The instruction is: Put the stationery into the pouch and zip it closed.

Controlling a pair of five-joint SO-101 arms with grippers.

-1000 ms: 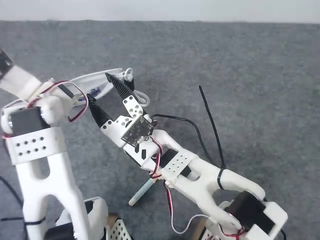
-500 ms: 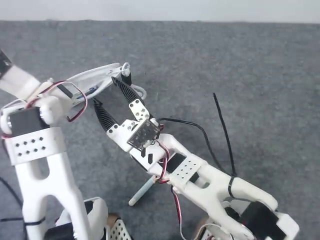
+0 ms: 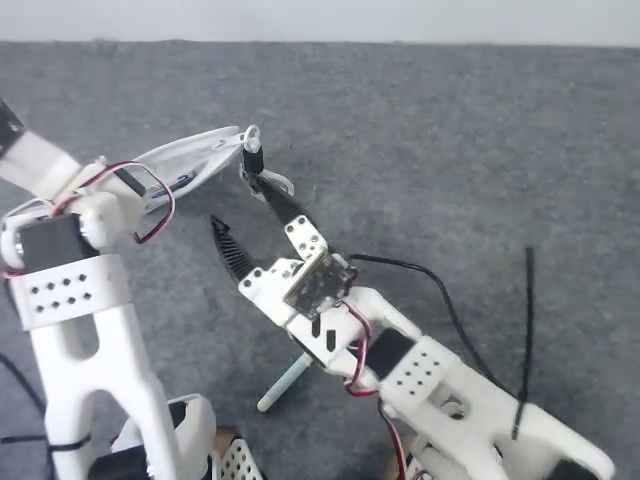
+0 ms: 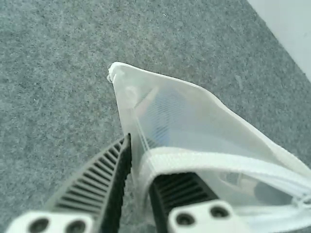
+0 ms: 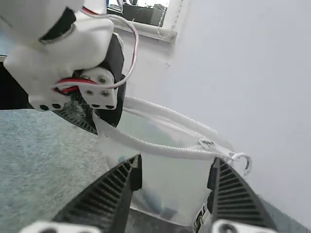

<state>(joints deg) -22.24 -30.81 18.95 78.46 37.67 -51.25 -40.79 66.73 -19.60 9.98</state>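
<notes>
The translucent white pouch (image 3: 185, 160) is held off the grey carpet with its zipper side up, and something blue shows inside it (image 4: 160, 133). My left gripper (image 4: 138, 160) is shut on the pouch's edge (image 4: 194, 121) beside the zipper tape. The right gripper (image 3: 232, 185) is open, one black fingertip close to the zipper pull ring (image 3: 250, 132). In the right wrist view the pouch (image 5: 165, 189) hangs beyond my open right gripper (image 5: 176, 162), with the pull ring (image 5: 239, 159) off to one side. A white pen (image 3: 288, 382) lies on the carpet, partly under the right arm.
Grey carpet (image 3: 480, 150) stretches bare to the right and far side. A black cable (image 3: 527, 330) sticks up from the right arm. The left arm's white base (image 3: 80, 350) stands at the near left. A pale wall (image 5: 252, 73) rises behind the pouch.
My right arm has drawn back toward the near right, its open fingers sliding off the pouch's middle toward its zipper end. The left gripper keeps its hold at the same height.
</notes>
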